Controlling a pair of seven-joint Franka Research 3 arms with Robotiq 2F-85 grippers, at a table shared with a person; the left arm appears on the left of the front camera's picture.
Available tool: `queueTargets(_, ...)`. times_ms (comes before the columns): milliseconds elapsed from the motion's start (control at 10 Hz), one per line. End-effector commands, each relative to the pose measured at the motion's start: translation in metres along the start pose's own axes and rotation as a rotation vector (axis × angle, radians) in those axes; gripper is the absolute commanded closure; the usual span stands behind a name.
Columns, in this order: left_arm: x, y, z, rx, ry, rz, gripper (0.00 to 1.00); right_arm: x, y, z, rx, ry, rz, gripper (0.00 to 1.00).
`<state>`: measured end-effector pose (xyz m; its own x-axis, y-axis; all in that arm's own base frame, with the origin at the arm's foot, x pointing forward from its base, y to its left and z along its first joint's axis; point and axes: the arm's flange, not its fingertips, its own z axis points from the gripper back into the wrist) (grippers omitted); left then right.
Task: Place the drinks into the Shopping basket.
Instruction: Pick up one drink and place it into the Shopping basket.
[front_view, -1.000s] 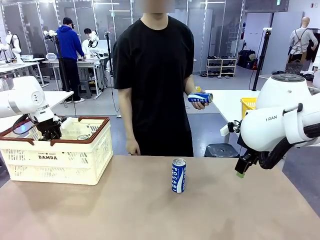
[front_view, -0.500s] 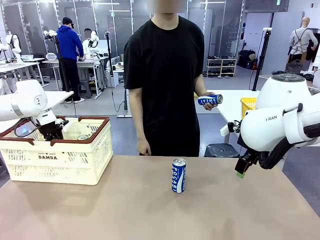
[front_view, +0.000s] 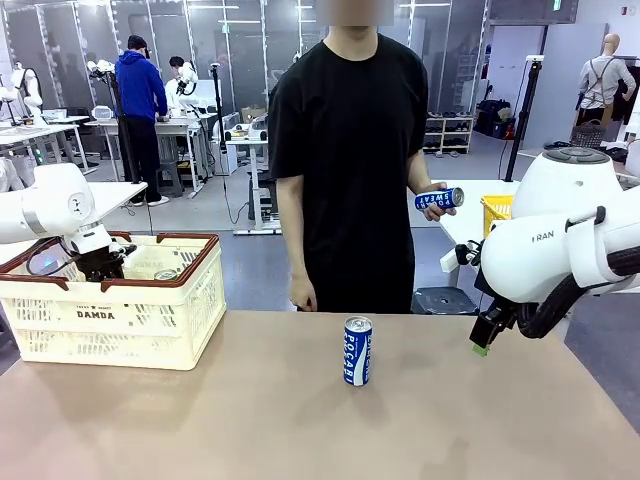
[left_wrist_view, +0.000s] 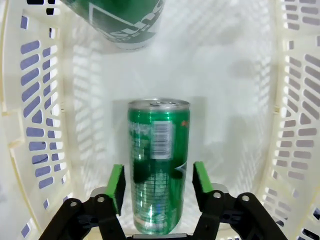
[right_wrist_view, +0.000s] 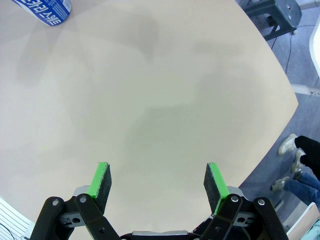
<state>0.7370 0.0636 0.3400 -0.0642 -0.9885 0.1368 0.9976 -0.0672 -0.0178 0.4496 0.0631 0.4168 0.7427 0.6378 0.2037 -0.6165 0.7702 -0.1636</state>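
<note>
My left gripper (front_view: 100, 263) reaches down inside the cream Shopping basket (front_view: 120, 322). In the left wrist view its fingers (left_wrist_view: 116, 186) stand open on either side of a green can (left_wrist_view: 158, 160), with a small gap at each pad; the can rests in the basket (left_wrist_view: 292, 100). A second green can (left_wrist_view: 125, 22) stands farther in. A blue and white can (front_view: 357, 351) stands upright mid-table, also at the top corner of the right wrist view (right_wrist_view: 45, 10). My right gripper (front_view: 482, 345) hangs open and empty over the table's right side (right_wrist_view: 157, 182). The person holds another blue can (front_view: 440, 198).
The person stands at the far edge with one hand (front_view: 303, 297) hanging by the table. A bright yellow mesh basket (front_view: 494, 213) sits on a white table behind at the right. The table's rounded edge (right_wrist_view: 280, 75) runs close to my right gripper.
My left gripper has opened and let go of the green can inside the basket. The person has stepped to the right with the blue can in hand. My right arm has not moved.
</note>
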Motion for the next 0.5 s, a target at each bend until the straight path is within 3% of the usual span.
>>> queueTargets(0,0.003,0.002,0.010,-0.026,-0.001,0.011,0.14,0.000,0.000,0.000,0.000,0.000,-0.001,0.07)
queueTargets(100,0.002,0.002,0.012,-0.024,0.001,0.017,0.02,0.000,0.000,0.000,0.000,0.000,-0.001,0.07)
queueTargets(400,0.003,0.003,0.025,0.022,-0.035,0.037,0.00,0.000,0.000,0.000,0.000,0.000,-0.001,0.07)
